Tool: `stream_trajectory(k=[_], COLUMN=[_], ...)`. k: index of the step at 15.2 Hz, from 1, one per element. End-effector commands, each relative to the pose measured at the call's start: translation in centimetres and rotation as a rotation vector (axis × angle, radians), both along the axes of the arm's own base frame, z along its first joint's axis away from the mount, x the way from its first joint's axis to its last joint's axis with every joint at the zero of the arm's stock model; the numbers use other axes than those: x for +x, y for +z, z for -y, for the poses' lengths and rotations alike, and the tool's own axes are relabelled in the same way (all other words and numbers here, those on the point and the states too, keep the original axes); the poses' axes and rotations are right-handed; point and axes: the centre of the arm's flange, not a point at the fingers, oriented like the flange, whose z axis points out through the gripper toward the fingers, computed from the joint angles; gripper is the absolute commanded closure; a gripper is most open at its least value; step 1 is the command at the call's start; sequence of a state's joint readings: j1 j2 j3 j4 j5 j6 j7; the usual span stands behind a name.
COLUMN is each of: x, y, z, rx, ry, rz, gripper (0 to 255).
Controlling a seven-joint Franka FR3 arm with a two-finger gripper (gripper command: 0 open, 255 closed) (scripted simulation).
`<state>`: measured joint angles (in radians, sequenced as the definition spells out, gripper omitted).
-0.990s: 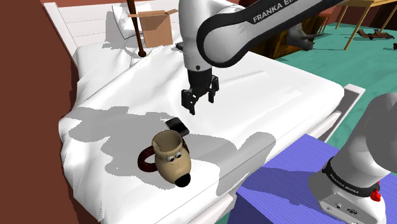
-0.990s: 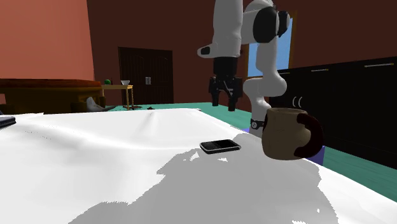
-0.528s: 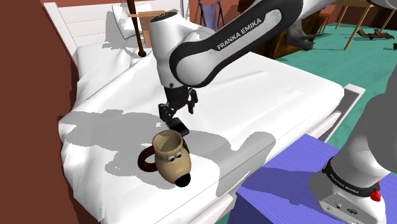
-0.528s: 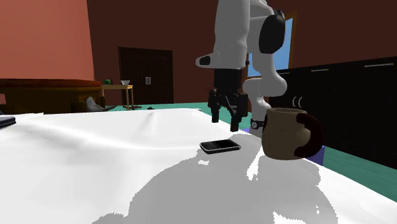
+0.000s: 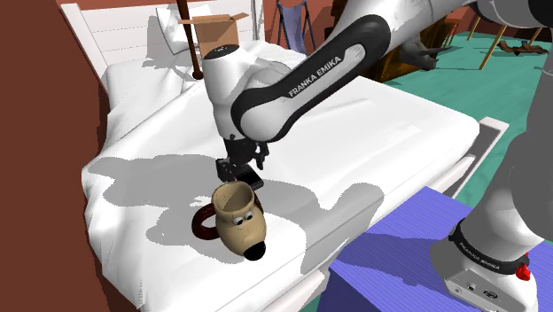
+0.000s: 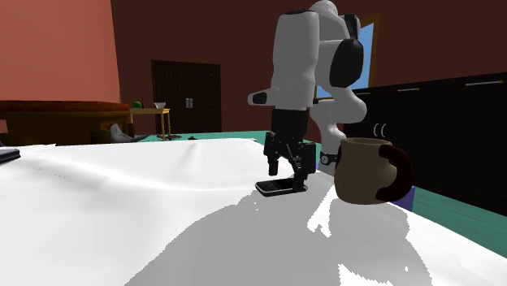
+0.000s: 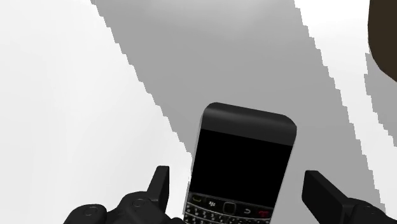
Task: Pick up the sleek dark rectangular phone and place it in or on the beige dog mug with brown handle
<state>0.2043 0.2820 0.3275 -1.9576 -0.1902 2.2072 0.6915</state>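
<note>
Down it comes: over the last second the all-black two-finger gripper (image 5: 237, 168) has dropped from mid-air and swung toward the shoulder view's left. It now sits low over the rumpled white bed sheet (image 5: 381, 115), just left of that frame's centre. The white arm (image 5: 292, 84) arches over from the upper right. The flat, black rectangular phone with a small keypad (image 7: 245, 159) has not budged; it lies face up on the sheet. In the wrist view the fingers stand wide apart, one on each side of the phone, with a sliver of sheet showing between each finger and the phone's edge, so nothing is gripped. In the second exterior view, the phone lies at the frame's middle with the fingertips down at its level. The beige dog-faced mug (image 5: 237, 217) stands upright just below the gripper in the shoulder view, its dark brown handle (image 6: 398, 171) at the second exterior view's right.
</note>
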Motion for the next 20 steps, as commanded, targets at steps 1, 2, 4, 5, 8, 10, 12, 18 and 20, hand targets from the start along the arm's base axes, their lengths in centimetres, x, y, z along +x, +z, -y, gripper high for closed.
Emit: stream_trajectory(k=[1, 2, 4, 5, 8, 10, 12, 18, 20], x=[0.0, 0.0, 0.0, 0.0, 0.0, 0.0, 0.0, 0.0, 0.0], y=[-0.8, -0.8, -0.8, -0.8, -0.8, -0.8, -0.9, -0.8, 0.2], z=[0.0, 0.0, 0.0, 0.0, 0.0, 0.0, 0.0, 0.0, 0.0], rx=[0.0, 0.0, 0.0, 0.0, 0.0, 0.0, 0.0, 0.0, 0.0], ry=[0.0, 0.0, 0.0, 0.0, 0.0, 0.0, 0.0, 0.0, 0.0], rz=[0.0, 0.0, 0.0, 0.0, 0.0, 0.0, 0.0, 0.0, 0.0], gripper=[0, 0, 0, 0, 0, 255, 255, 255, 255])
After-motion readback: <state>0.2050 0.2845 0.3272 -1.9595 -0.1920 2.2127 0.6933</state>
